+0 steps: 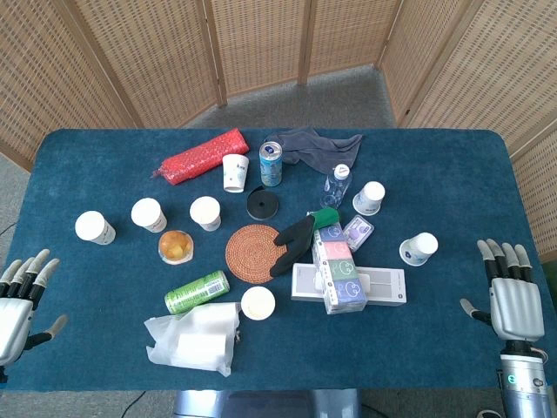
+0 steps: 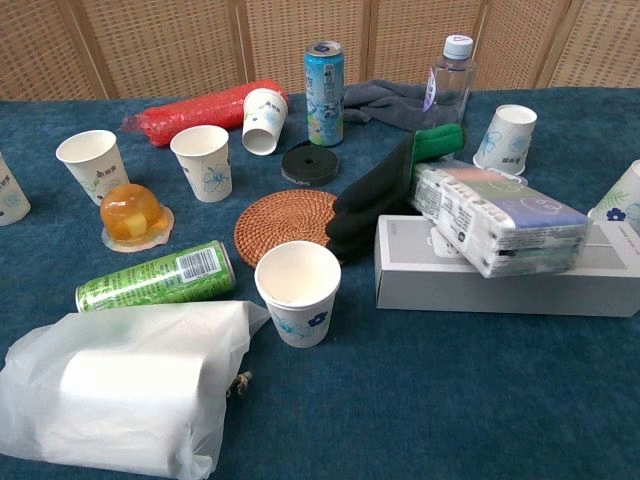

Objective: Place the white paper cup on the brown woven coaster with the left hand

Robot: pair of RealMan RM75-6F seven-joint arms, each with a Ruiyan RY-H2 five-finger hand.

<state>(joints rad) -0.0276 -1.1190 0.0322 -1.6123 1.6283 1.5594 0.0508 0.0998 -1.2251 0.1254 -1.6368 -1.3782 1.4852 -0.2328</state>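
- The job looks not yet begun; no cup sits on the brown woven coaster [image 1: 254, 252], which lies near the middle of the tabletop [image 1: 452, 174] with a black glove [image 1: 291, 244] touching its right side.
- There are many white paper cups, so which one is meant cannot be told for sure; the nearest one, the white paper cup [image 1: 258, 303], stands upright just beside the coaster, on the side toward the front edge; in the chest view this cup [image 2: 298, 292] is empty and stands free.
- The left hand [image 1: 22, 300] hangs above the front left corner of the tabletop, well apart from the cup; its fingers [image 1: 35, 270] are spread and straight; it holds nothing and touches nothing.
- The right hand [image 1: 512, 296] is at the front right corner; its fingers [image 1: 505, 257] are also straight and apart, with nothing in them.
- Everything is left to do; the left hand would have to reach the cup, take it, lift it and set it down on the coaster.
- A green can [image 1: 197, 292] lies on its side near the cup, toward the left hand, so the reach may need care.
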